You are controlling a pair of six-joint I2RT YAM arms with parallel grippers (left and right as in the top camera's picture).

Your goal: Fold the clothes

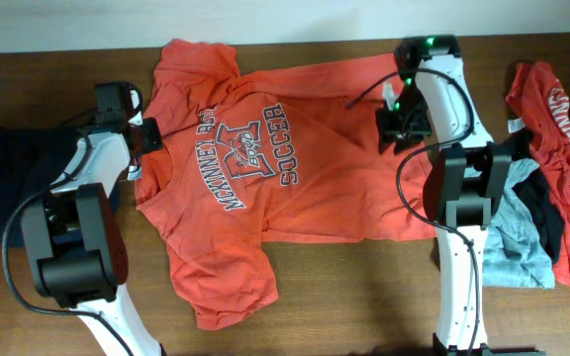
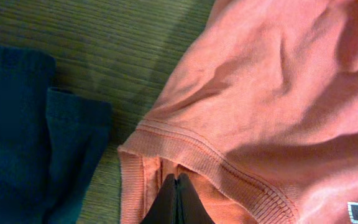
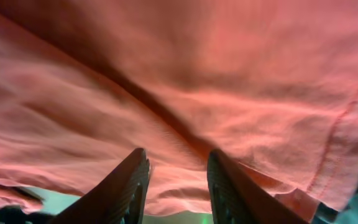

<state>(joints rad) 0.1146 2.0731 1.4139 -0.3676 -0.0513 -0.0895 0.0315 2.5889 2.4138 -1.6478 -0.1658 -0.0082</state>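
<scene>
Wooden table (image 1: 344,307) with one big orange T-shirt (image 1: 265,198) spread face up across the middle. It's mostly flat but pretty rumpled, with grey lettering that includes "SOCCER" and both sleeves sticking out.

Past the shirt's hem end there's a messy pile of clothes (image 1: 547,198): red, black and grey stuff. Past its collar end lies a dark navy garment (image 1: 8,178).

The left gripper (image 1: 146,135) is at the shirt's collar. In the wrist view its fingers are pressed together right on the ribbed neckline, but I can't tell if any fabric is actually caught.

The right gripper (image 1: 401,129) is at the shirt's hem edge, fingers spread, with orange cloth lying across the gap.
</scene>
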